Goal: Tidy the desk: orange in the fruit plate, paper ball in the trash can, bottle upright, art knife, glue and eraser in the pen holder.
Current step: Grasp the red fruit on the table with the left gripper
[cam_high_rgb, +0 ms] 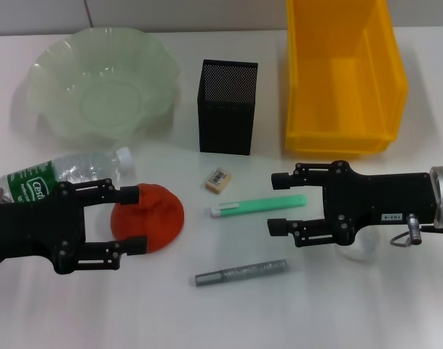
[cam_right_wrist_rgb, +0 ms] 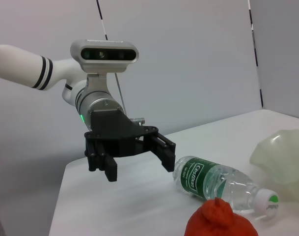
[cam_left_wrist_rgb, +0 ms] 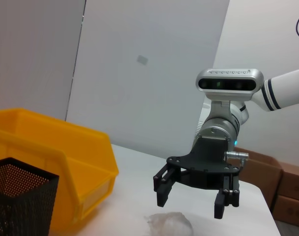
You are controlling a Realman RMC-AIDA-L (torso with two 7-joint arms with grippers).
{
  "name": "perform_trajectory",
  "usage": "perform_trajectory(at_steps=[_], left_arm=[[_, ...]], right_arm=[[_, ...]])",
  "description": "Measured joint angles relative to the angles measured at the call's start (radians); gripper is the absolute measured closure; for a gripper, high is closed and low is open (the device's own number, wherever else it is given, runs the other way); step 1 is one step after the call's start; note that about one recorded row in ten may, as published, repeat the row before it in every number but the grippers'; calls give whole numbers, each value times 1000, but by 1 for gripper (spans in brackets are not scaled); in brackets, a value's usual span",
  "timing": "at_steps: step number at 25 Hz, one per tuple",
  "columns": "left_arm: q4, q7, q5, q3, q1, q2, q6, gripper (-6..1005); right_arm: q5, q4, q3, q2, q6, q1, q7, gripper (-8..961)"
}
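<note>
Hovering open, left hand is near the orange (right hand open too).

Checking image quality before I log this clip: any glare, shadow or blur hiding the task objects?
Head view: even light, soft shadows; the paper ball is mostly hidden behind the right claw. Left wrist view: paper ball pale, low-contrast against the table. Right wrist view: orange and bottle clear, no glare.

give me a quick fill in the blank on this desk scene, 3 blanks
1. The bottle lies on its ____.
2. The left gripper is open near the ____.
3. The eraser lies in front of the black mesh ____.

Missing words: side; orange; pen holder
</note>
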Motion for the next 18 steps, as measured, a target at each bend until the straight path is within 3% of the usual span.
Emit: perform_trajectory(at_steps=[18], left_arm=[[0,2,0,-12,-12,-12,-1,230]], right_arm=[[0,-2,0,-2,10,0,0,194]])
